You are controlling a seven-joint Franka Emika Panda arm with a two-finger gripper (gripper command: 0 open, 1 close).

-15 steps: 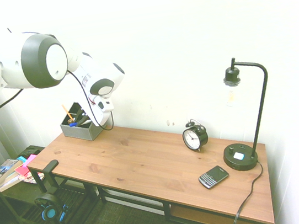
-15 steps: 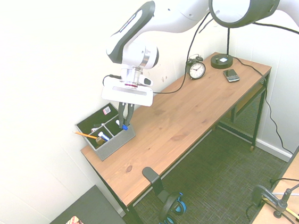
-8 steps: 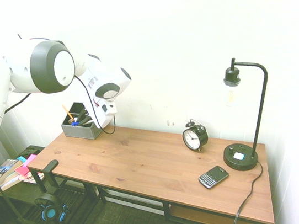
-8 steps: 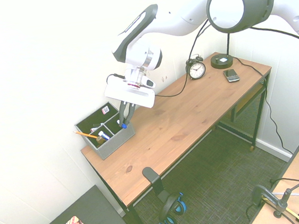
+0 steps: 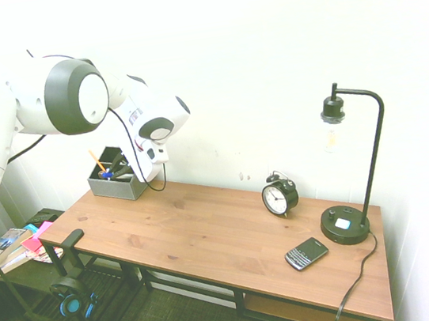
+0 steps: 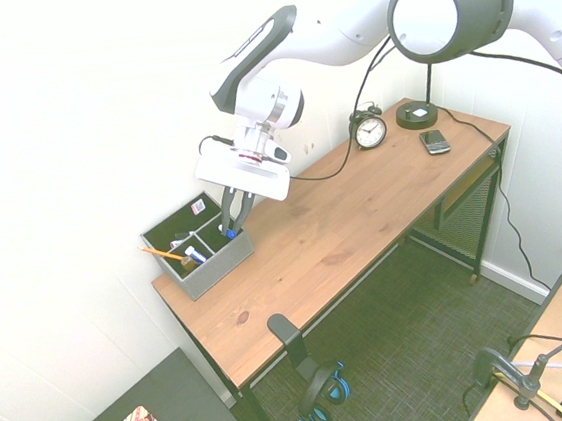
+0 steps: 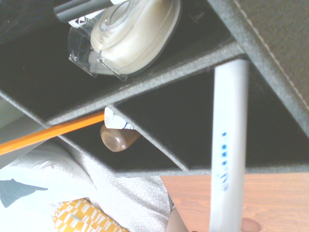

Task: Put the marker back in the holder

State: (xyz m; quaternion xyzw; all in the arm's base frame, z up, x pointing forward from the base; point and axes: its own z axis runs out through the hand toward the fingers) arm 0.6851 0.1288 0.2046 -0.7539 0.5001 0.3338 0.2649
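Field tally: one desk (image 6: 332,215), one holder (image 6: 217,269) with three visible compartments, one alarm clock (image 6: 369,132), one phone (image 6: 435,142), one lamp (image 5: 346,224), one set of headphones (image 6: 323,397). Bearings taken from mid-desk, second exterior view: holder near 9 o'clock, clock at 1, phone at 2, lamp base between 1 and 2, headphones toward 6, below desk height.

In the holder: one orange pencil (image 7: 53,131), sloping out over the rim, one brown-ended item (image 7: 118,138) in the same small compartment, and one clear-and-cream dispenser (image 7: 133,36) in the large one.

Gripper (image 6: 232,228): clenched on the marker (image 7: 229,140), over the holder's 3 o'clock side. The marker lies at its fingertips, blue cap at 6 o'clock from the hand (white barrel, blue lettering, quite legible as a shape but not as words). Whether it touches the compartment floor, cannot tell.
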